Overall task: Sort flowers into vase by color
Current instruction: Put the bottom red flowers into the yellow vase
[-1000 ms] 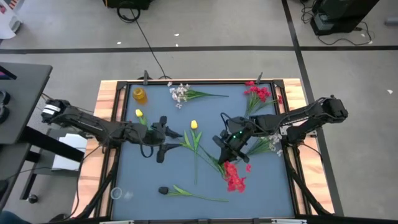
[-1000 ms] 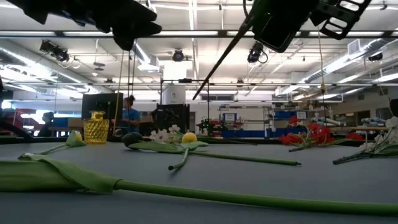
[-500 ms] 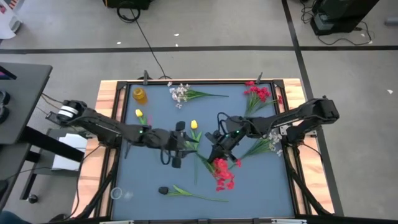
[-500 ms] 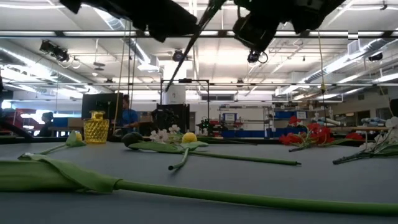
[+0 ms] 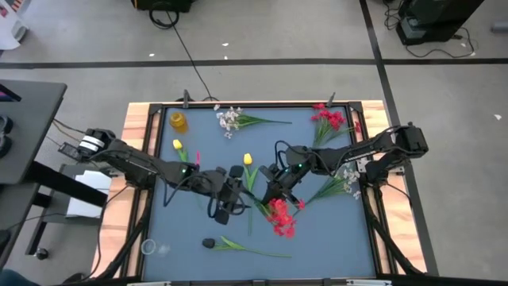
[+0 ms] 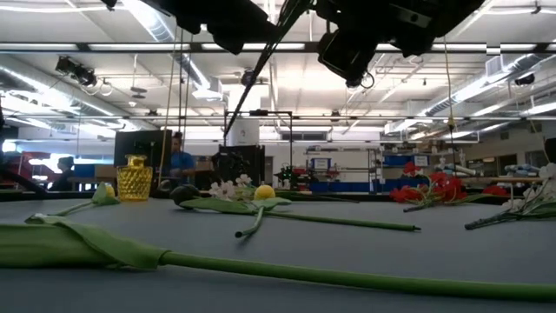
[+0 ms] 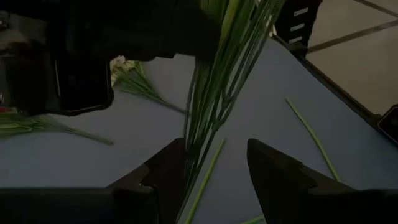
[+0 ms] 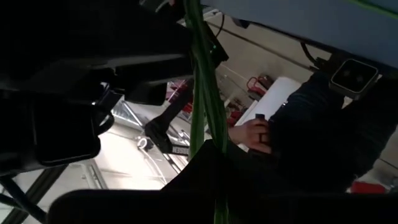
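Above mid-table, right gripper (image 5: 271,193) grips red flower (image 5: 279,218), stem visible.

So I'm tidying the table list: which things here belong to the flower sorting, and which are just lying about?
Job:
- red flowers, held in the right pincer
- red flowers at the far right corner
- white sprays
- yellow tulip
- yellow vase
- left pincer, open beside the held stems
- black tulip
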`<state>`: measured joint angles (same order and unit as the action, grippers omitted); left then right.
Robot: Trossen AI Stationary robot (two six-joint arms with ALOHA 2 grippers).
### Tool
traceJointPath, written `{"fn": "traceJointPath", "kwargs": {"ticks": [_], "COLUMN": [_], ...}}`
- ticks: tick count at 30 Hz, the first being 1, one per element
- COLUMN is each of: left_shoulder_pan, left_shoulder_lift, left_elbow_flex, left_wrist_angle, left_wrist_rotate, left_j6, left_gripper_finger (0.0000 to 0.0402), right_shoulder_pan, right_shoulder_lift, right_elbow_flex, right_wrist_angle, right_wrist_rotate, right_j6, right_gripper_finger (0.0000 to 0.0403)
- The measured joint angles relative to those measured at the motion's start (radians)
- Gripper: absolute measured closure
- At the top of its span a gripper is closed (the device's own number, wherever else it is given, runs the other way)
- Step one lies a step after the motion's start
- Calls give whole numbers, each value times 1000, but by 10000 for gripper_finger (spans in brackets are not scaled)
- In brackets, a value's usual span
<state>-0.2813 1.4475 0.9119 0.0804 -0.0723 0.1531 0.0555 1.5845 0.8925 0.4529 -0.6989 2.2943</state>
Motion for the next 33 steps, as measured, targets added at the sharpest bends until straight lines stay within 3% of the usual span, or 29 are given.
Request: {"fn": "traceJointPath", "kwargs": {"ticks": [9, 14, 20, 28, 33], "left_shoulder_pan": [3, 9, 9, 10, 26], "left_shoulder_lift": [0, 0, 0, -67, -135], "left_elbow_flex": [0, 0, 0, -3, -2], "left_wrist_angle": [-6, -6, -21, -84, -81], "left_wrist_rotate": [-47, -47, -46, -13, 11], "left_j6": [17, 19, 18, 1, -3], "left_gripper_finger": [248, 291, 386, 391, 391], "right_shoulder_pan": [3, -1, -5, 2, -2], "right_shoulder_lift": [0, 0, 0, -45, -122], "right_elbow_flex": [0, 0, 0, 0, 0], "right_wrist_angle": [57, 57, 33, 74, 89], "right_wrist_rotate": [-9, -5, 1, 114, 221], "right_j6": [32, -21, -218, -535, -879], "right_gripper_finger": [376, 376, 350, 280, 262]}}
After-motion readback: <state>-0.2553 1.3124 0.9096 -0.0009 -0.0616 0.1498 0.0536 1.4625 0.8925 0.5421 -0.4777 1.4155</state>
